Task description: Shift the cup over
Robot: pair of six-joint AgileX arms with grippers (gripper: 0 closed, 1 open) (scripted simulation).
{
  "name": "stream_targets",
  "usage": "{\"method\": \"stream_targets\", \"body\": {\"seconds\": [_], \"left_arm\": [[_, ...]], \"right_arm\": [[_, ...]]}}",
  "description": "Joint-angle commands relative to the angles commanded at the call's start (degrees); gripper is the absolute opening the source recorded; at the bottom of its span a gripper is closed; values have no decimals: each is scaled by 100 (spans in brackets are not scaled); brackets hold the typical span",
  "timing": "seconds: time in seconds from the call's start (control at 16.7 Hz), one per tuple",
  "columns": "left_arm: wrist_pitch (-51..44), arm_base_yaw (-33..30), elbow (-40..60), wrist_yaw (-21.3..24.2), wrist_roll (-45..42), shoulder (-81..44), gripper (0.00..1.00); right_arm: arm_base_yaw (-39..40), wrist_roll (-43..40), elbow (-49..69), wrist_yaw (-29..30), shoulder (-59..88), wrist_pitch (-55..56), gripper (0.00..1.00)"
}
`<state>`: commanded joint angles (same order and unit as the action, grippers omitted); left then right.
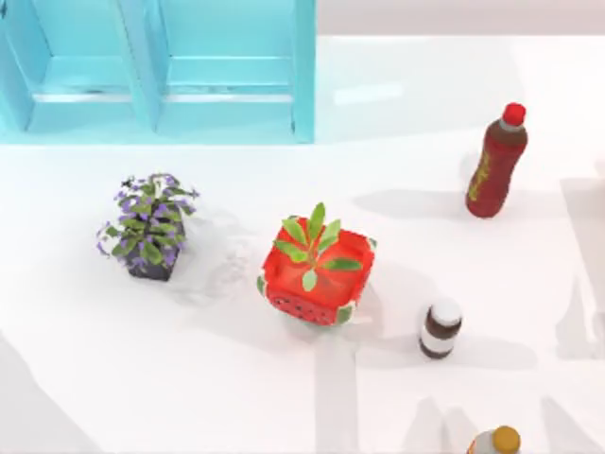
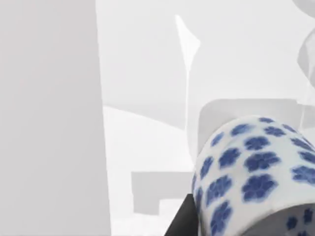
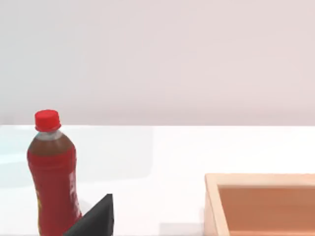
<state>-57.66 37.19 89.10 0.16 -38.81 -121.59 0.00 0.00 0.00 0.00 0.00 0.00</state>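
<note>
The cup [image 1: 222, 255] is white with blue flowers and shows in the left wrist view. It is at my left gripper's fingers. A dark edge of my left gripper [image 2: 181, 219] shows in the left wrist view, beside the cup. A dark wedge of my right gripper [image 3: 93, 219] shows in the right wrist view, near a red bottle [image 3: 51, 172].
A turquoise cabinet [image 1: 161, 76] stands at the back left. The red-capped bottle [image 1: 496, 161] is at the back right, a small brown white-capped bottle [image 1: 440, 328] right of the red pot, an orange-capped bottle [image 1: 496, 443] at the front edge. A wooden box [image 3: 261, 201] appears in the right wrist view.
</note>
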Motion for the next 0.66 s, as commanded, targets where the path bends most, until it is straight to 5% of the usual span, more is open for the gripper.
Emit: {"method": "stream_targets", "body": {"seconds": [0.3,0.66], "left_arm": [[0,0,0,0,0,0,98],[0,0,0,0,0,0,100]], "right_arm": [[0,0,0,0,0,0,100],[0,0,0,0,0,0,100]]}}
